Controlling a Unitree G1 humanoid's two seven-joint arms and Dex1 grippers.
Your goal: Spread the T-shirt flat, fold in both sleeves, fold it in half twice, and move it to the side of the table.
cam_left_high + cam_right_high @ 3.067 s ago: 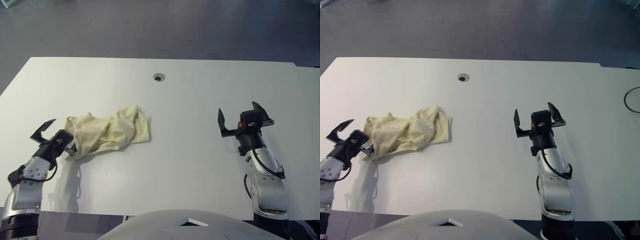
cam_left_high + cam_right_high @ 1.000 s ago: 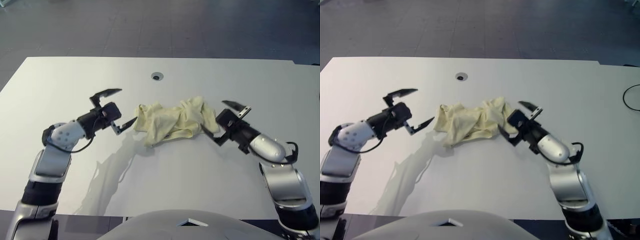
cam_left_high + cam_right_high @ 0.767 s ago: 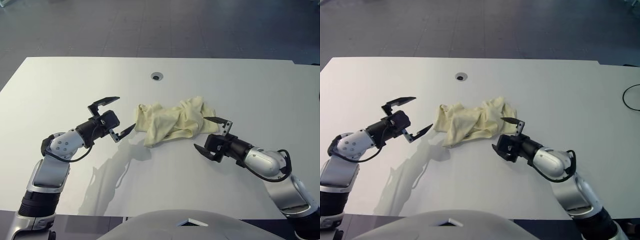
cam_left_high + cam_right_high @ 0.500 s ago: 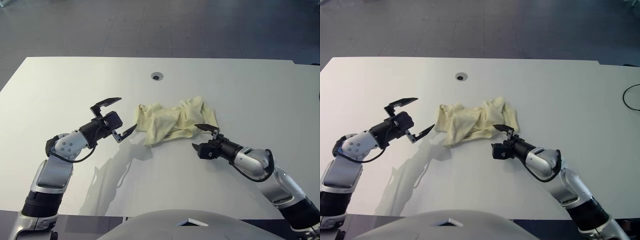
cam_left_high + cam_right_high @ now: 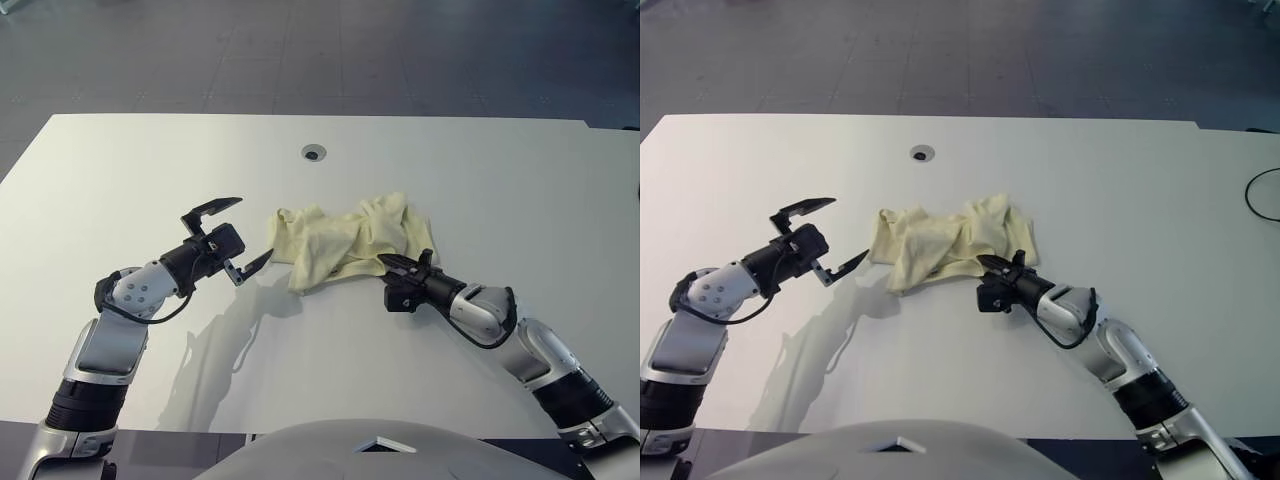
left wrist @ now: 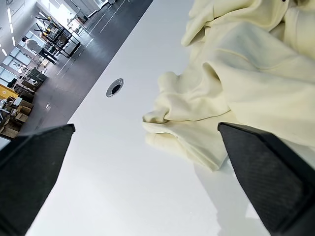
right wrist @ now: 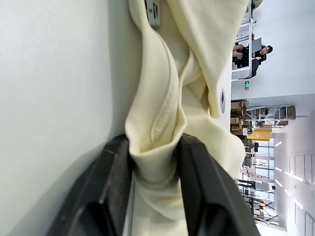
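Observation:
The cream T-shirt (image 5: pixel 340 240) lies crumpled in a heap at the middle of the white table (image 5: pixel 520 180). My right gripper (image 5: pixel 392 268) lies low at the heap's front right edge, shut on a fold of the cloth. The right wrist view has that fold (image 7: pixel 157 118) pinched between both dark fingers (image 7: pixel 108 191). My left gripper (image 5: pixel 252 228) hovers open just left of the shirt, one finger raised and the lower tip close to the shirt's left edge (image 6: pixel 187 132) without touching it.
A round cable hole (image 5: pixel 314 153) sits in the table behind the shirt. A black cable loop (image 5: pixel 1265 195) lies at the far right edge. Bare tabletop surrounds the heap on all sides, and dark floor lies beyond the far edge.
The shirt has been carried from the table's left to its middle. Within the last second my right gripper dropped to the shirt's front right edge and shut on a fold. The left gripper stayed open.

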